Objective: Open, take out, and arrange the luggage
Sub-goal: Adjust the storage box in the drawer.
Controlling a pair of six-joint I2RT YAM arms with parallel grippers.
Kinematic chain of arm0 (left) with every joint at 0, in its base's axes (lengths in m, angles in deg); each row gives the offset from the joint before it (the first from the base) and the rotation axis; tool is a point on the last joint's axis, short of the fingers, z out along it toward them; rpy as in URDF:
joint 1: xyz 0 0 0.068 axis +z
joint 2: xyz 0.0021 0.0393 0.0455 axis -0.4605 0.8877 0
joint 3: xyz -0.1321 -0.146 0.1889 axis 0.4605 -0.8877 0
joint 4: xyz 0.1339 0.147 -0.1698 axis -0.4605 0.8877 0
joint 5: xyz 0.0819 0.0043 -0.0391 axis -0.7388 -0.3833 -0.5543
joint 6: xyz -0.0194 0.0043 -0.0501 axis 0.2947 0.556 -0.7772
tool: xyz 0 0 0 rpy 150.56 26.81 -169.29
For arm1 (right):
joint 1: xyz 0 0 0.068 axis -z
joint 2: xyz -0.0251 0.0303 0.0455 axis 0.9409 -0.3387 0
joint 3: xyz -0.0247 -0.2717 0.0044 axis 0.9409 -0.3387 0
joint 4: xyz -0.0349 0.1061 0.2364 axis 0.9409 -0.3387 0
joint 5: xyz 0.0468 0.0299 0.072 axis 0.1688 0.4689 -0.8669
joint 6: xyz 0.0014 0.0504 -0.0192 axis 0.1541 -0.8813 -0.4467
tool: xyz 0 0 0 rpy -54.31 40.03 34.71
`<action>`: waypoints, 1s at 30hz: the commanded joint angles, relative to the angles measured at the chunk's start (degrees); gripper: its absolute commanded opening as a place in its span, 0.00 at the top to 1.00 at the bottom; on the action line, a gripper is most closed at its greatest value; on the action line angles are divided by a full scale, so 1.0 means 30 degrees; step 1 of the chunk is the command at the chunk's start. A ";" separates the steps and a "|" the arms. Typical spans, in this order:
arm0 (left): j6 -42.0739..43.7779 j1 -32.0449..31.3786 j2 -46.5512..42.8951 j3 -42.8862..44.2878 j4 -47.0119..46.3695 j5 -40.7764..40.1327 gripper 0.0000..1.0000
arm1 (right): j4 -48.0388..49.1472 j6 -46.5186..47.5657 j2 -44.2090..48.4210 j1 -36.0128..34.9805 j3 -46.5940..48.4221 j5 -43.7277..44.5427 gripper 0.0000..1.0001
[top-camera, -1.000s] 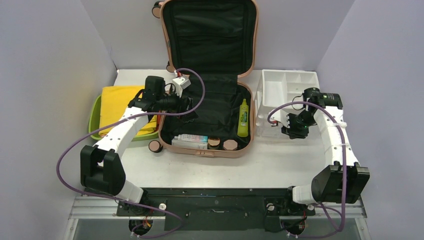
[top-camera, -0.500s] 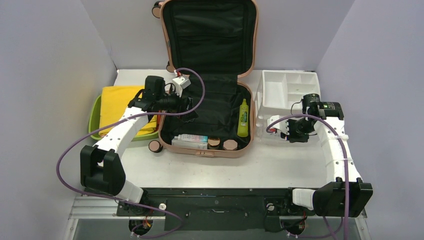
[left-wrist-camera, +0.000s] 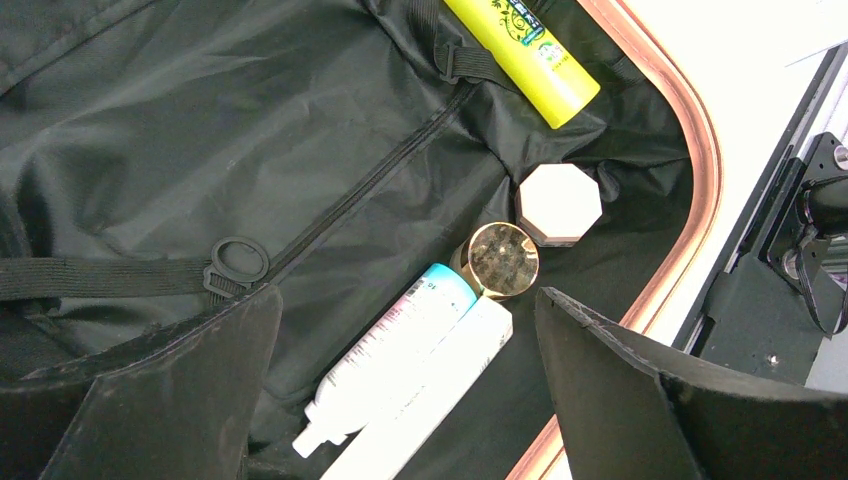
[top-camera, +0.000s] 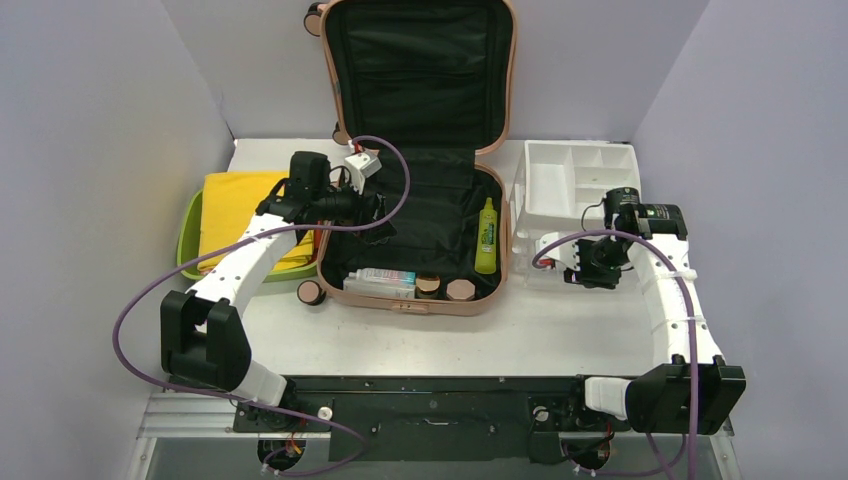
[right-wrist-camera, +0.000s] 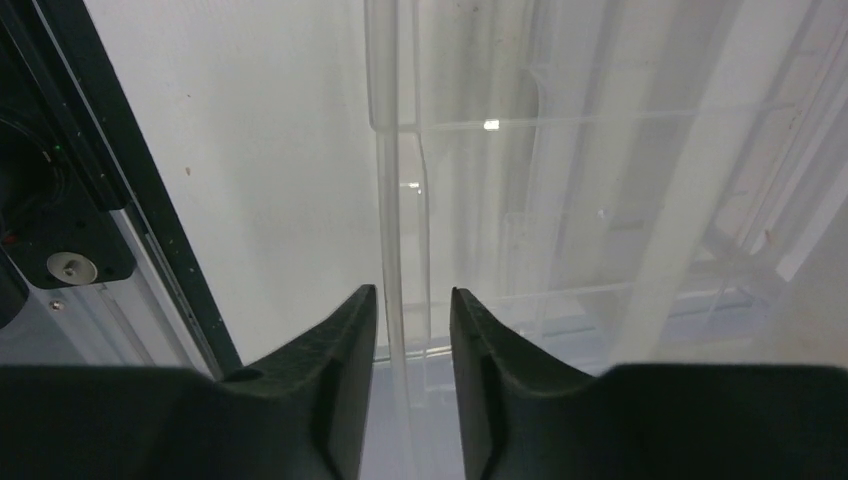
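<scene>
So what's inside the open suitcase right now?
A yellow-green bottle, an octagonal-lidded jar, a gold-lidded jar, a spray bottle and a white tube lie in the suitcase's lower half. Anything under the black lining is covered.

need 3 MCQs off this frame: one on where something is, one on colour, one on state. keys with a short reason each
1. The yellow-green tube lies: A) in the luggage, by its right wall; B) in the raised lid; C) outside the luggage.
2. The folded cloth in the green tub is: A) red; B) yellow; C) blue.
3. The left hand is: A) shut on the tube; B) open and empty; C) out of view.
Key: 1 A, the top view shows it against the right wall of the lower half; 2 B, plainly yellow from above; 3 B, its wrist view shows it spread wide, gripping nothing.
</scene>
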 commanded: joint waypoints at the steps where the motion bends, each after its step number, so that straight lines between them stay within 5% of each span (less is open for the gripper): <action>1: -0.0118 0.0083 -0.0238 0.0139 -0.0851 0.0391 0.04 | 0.0164 -0.0080 0.0525 -0.0092 0.0247 0.1022 0.63; 4: -0.0089 0.0085 -0.0280 0.0119 -0.0855 0.0357 0.04 | -0.0010 -0.0108 0.0682 -0.0070 0.0460 0.0744 0.47; 15: 0.1628 0.0469 -0.0742 0.1082 0.0799 -0.0081 0.04 | -0.0708 -0.2633 0.1153 0.0181 0.4648 -0.2579 0.38; 24: 0.3683 0.1664 -0.1671 0.1193 0.3492 -0.2029 0.04 | 1.1049 -1.0129 0.3311 0.0023 0.1889 -0.0608 0.34; 30: 0.5469 0.1785 -0.1267 0.1396 0.4796 -0.2671 0.04 | 1.3212 -1.0341 0.2116 -0.0138 0.1967 0.0409 0.29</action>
